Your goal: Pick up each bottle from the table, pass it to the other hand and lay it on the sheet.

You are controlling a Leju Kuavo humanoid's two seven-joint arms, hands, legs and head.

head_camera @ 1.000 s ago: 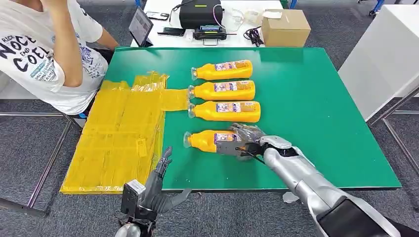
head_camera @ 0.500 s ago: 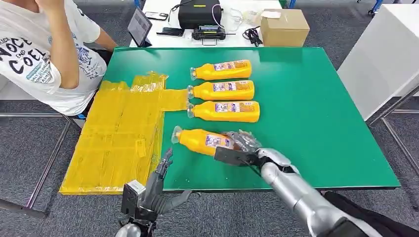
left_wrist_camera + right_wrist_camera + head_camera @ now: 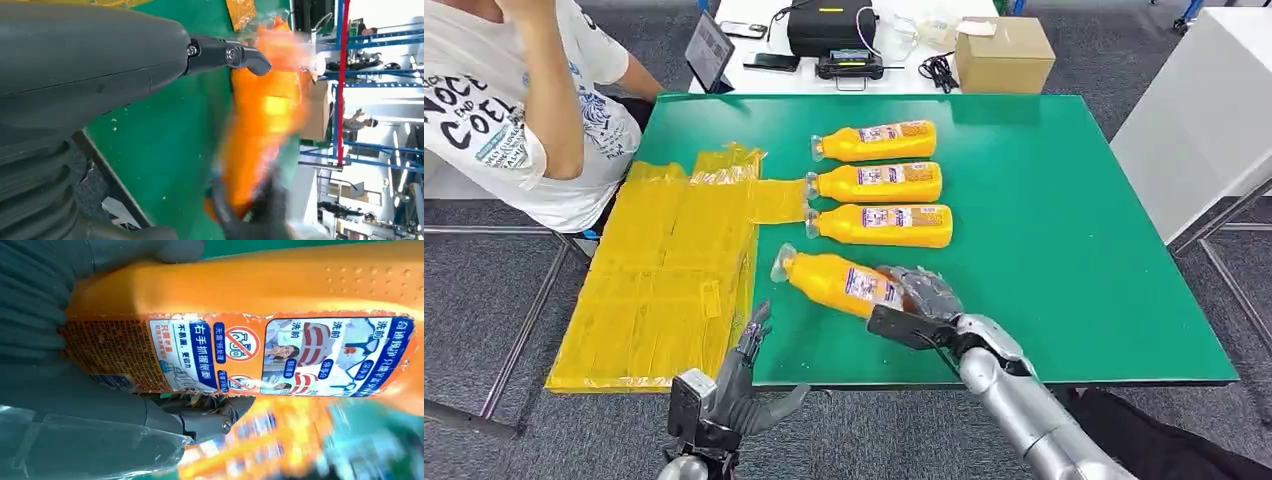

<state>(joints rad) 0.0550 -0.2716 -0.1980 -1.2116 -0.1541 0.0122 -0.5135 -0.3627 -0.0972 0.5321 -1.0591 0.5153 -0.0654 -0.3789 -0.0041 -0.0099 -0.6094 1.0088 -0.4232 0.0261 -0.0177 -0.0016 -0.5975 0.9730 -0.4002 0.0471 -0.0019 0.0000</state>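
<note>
My right hand (image 3: 916, 305) grips the base end of an orange bottle (image 3: 836, 282) with a clear cap and a printed label, lifted and tilted, cap toward the yellow sheet (image 3: 662, 275). The right wrist view has that bottle (image 3: 280, 335) close up against my fingers (image 3: 45, 310). Three more orange bottles (image 3: 876, 141) (image 3: 876, 183) (image 3: 882, 225) lie in a row on the green table (image 3: 1064, 220). My left hand (image 3: 742, 375) hangs open at the table's near edge, fingers apart and pointing up. In the left wrist view the held bottle (image 3: 262, 120) is blurred beyond my index finger.
A person in a white T-shirt (image 3: 509, 110) sits at the table's left, beside the sheet. Behind the table stand a cardboard box (image 3: 1002, 55), a black device (image 3: 829, 28) and a tablet (image 3: 709, 50). A white cabinet (image 3: 1204, 110) is at the right.
My right hand has lifted the nearest bottle off the table and carried it left and toward me, tilting it. The left hand has barely moved.
</note>
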